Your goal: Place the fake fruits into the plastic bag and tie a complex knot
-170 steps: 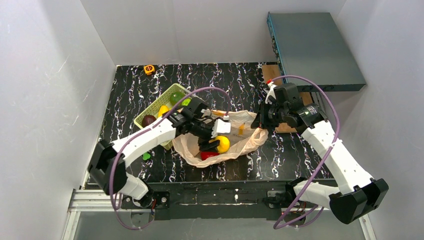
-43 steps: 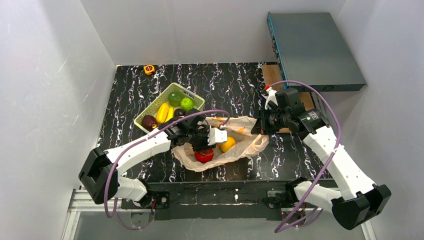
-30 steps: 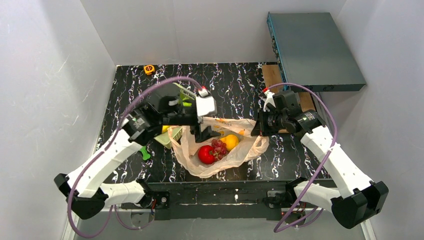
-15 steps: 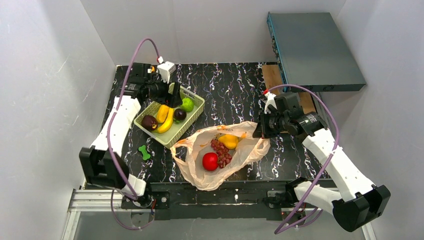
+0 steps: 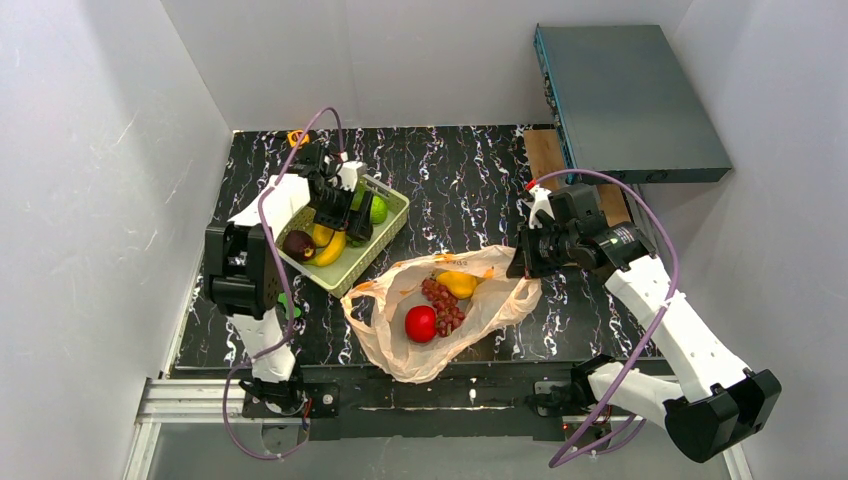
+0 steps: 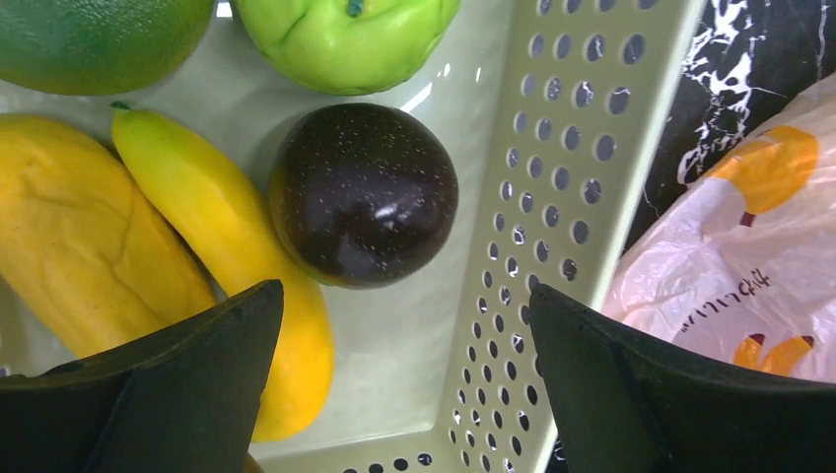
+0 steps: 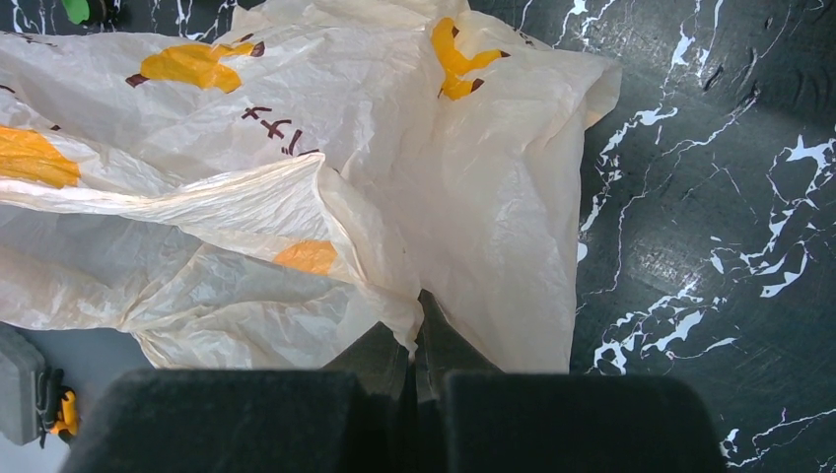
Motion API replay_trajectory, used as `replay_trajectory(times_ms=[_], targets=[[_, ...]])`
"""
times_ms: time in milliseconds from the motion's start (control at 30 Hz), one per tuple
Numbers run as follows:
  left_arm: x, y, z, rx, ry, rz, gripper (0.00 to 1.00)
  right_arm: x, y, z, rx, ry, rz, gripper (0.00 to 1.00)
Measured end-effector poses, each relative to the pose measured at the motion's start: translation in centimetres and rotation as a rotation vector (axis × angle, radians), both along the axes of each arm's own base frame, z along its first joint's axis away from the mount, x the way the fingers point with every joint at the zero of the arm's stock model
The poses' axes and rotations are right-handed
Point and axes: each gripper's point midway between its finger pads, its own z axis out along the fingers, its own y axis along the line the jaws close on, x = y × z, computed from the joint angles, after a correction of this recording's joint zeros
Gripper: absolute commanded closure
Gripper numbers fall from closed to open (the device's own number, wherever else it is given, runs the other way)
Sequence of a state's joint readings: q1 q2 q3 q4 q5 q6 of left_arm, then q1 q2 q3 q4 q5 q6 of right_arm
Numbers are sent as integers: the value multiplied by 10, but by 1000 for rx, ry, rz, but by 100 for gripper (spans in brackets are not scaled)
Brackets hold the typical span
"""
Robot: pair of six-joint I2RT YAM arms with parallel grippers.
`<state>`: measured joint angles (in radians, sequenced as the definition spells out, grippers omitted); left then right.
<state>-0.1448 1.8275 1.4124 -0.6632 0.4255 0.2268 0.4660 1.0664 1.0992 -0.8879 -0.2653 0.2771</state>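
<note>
You get bright, even light, soft shadows. Small glare spots on the plum (image 6: 363, 192). Wrist views read sharp.

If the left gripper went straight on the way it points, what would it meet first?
Probably the dark plum, lying in the green basket between the fingers of the open left gripper. Depth is unclear, so possibly the basket floor beside it.

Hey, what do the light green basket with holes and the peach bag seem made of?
Light green perforated basket: probably rigid moulded plastic, smooth and slightly glossy, with even rows of holes. Peach printed bag: thin plastic film, judging by its crinkles and translucency.
</note>
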Motion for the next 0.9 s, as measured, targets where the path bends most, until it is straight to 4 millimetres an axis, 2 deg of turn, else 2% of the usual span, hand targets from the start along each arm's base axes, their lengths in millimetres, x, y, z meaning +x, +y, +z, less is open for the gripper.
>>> replay_trajectory(times_ms=[100,233,300,400,500,733,900], targets=[[0,-1,-12,5,35,0,6,-1,0,0,-2,3,1,99],[8,-5,-13,6,29,-7,13,-1,0,0,-3,1,9,99],[13,-7,-15,10,23,-11,23,-1,0,-1,-5,-3,15,99],[16,-10,-21,18,26,-20,48,-2,-1,0,-6,-3,21,99],[14,-10,-26,28,42,-28,60,-2,-1,2,-6,-6,26,99],[9,-8,-13,37,19,-44,72,-4,0,4,-4,-9,39,99],[8,-8,23,27,-62,-51,76,-4,1,4,0,-9,46,99]])
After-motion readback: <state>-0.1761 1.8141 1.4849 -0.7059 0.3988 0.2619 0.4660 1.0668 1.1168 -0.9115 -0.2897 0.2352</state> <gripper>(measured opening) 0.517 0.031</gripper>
